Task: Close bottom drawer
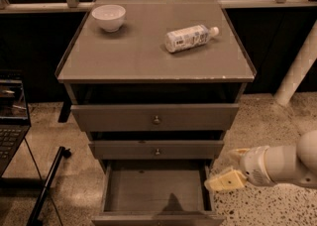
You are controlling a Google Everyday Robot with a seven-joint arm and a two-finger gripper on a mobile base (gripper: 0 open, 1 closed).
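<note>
Plainly nothing is closed yet: the bottom drawer, lowest of 3, stands pulled well out, its box empty. The gripper hangs just beside its right wall, fingers apart, holding nothing. The whole push remains.

The gripper hangs just right of the bottom drawer; a bowl and a bottle lie on the cabinet.

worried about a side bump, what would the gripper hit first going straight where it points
Probably the open bottom drawer's right side wall: the gripper sits just right of it, pointing left. Depth is unclear.
</note>
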